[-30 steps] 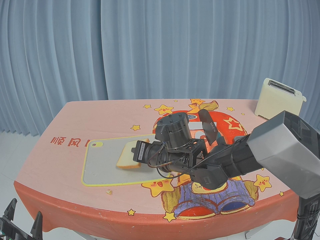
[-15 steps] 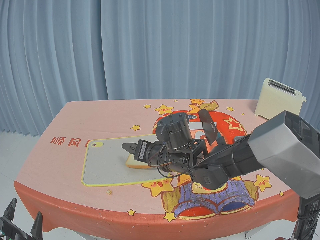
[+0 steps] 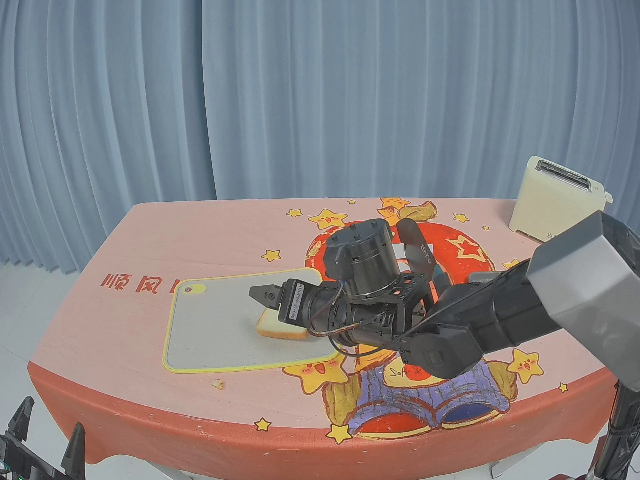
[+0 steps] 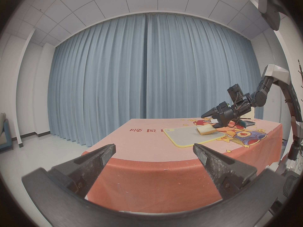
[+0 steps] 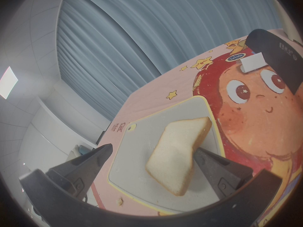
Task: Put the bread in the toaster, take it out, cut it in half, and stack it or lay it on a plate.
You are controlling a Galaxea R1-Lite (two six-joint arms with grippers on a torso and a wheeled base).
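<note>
A slice of white bread (image 3: 282, 329) (image 5: 176, 155) lies on the grey, yellow-rimmed cutting board (image 3: 207, 328) (image 5: 135, 155), near its right end. My right gripper (image 3: 263, 296) (image 5: 151, 148) hovers just over the slice, open, with one finger on each side of it. From the left wrist view the bread (image 4: 206, 129) sits under that gripper (image 4: 209, 113). The cream toaster (image 3: 557, 199) stands at the table's far right corner, its slot empty. My left gripper (image 3: 47, 435) (image 4: 154, 147) hangs open below the table's front left edge, holding nothing.
A black flat object (image 3: 417, 248) (image 5: 277, 57) with a white label (image 5: 252, 62) beside it sits behind the right wrist, mid-table. A small crumb (image 3: 218, 385) lies in front of the board. The left part of the pink tablecloth (image 3: 133, 248) is bare.
A second ago the bread sat tilted at my right gripper's tip, further left. It now lies flat on the board, with the gripper open and drawn slightly right.
</note>
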